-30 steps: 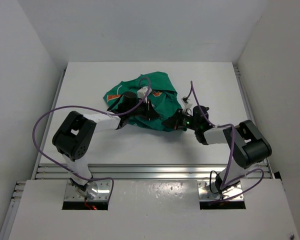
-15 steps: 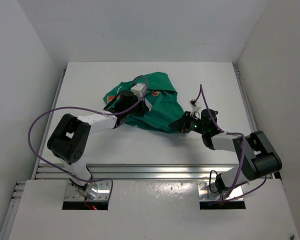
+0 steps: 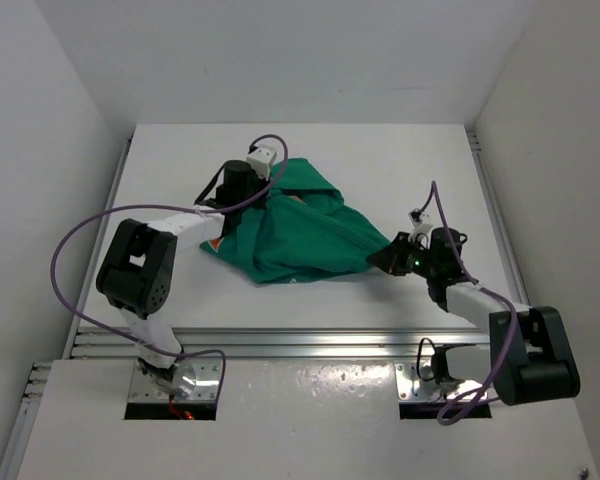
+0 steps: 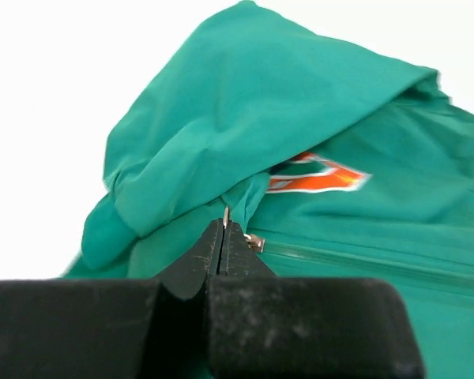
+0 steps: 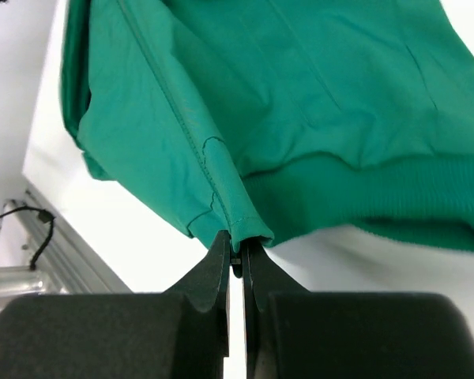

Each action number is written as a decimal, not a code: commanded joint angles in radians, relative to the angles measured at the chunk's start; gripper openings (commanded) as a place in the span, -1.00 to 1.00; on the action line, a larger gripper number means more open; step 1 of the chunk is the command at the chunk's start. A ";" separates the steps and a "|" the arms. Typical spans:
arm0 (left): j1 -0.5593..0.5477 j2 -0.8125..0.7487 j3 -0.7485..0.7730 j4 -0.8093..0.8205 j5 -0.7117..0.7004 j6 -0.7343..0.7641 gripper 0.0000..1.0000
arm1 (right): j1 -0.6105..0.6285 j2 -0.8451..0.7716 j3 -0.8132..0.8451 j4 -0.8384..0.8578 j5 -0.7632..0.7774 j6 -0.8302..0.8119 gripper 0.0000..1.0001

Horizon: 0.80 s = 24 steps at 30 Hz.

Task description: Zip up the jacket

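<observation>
The green jacket lies stretched across the middle of the table, between my two grippers. Its orange-and-white logo shows in the left wrist view. My left gripper is at the jacket's far left end, shut on the metal zipper pull, with the slider beside the fingertips and the zipper line running right. My right gripper is at the jacket's right corner, shut on the bottom end of the zipper hem. The jacket hangs taut from it.
The white table is walled by white panels on the left, back and right. A metal rail runs along the near edge. Purple cables loop off both arms.
Both grippers moved apart: the left one up and to the far left with the zipper pull, the right one to the right and nearer. The bunched jacket has been pulled out long and taut.
</observation>
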 commanded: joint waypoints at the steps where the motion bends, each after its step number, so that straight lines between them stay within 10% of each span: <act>1: 0.066 0.020 0.060 0.070 -0.194 0.132 -1.00 | -0.061 -0.060 -0.022 -0.151 0.021 -0.075 -1.00; 18: 0.213 -0.006 0.333 0.035 -0.324 0.294 -1.00 | -0.340 -0.071 0.074 -0.222 0.005 -0.104 -1.00; 24: 0.222 -0.086 0.174 -0.149 -0.205 0.187 -1.00 | -0.340 -0.066 0.068 -0.233 -0.014 -0.093 -1.00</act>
